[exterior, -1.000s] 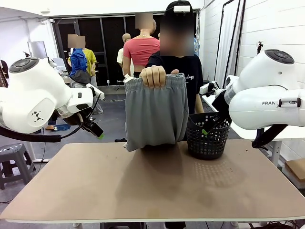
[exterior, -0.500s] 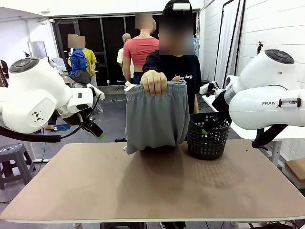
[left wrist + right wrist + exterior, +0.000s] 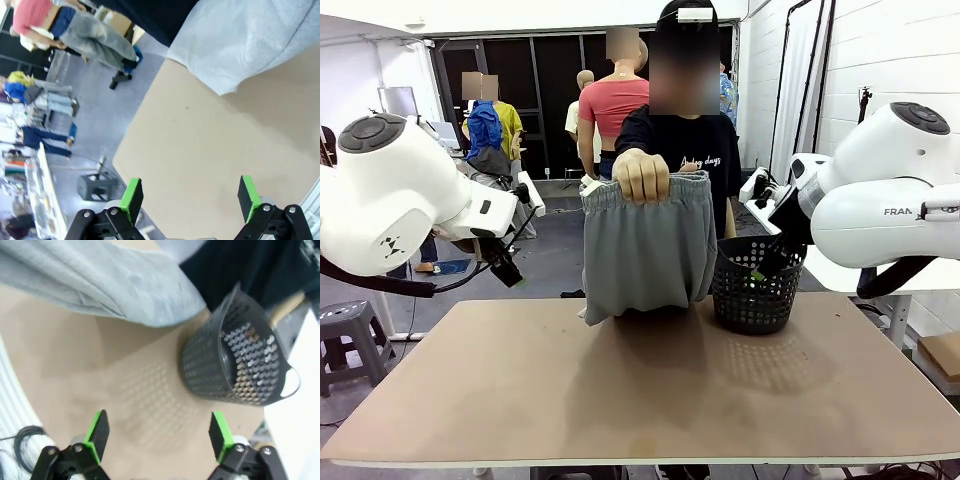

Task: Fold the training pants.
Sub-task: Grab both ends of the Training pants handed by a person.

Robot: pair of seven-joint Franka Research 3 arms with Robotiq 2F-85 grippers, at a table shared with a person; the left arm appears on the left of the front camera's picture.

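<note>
My left gripper [image 3: 190, 197] and right gripper [image 3: 157, 432] gape wide, empty, facing the tan table [image 3: 620, 400] (training pants [image 3: 645, 245] dangle centre frame, grey floor [image 3: 550, 255] behind).

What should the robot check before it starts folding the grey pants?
1. Left jaws open and empty: ok.
2. Right jaws open and empty: ok.
3. Training pants lying flat on the table: not ok; they hang from the person's hand, bottom edge down at the table.
4. Black basket apart from the pants: cannot tell; it stands close beside them.
5. Free table in front of the pants: ok.
</note>
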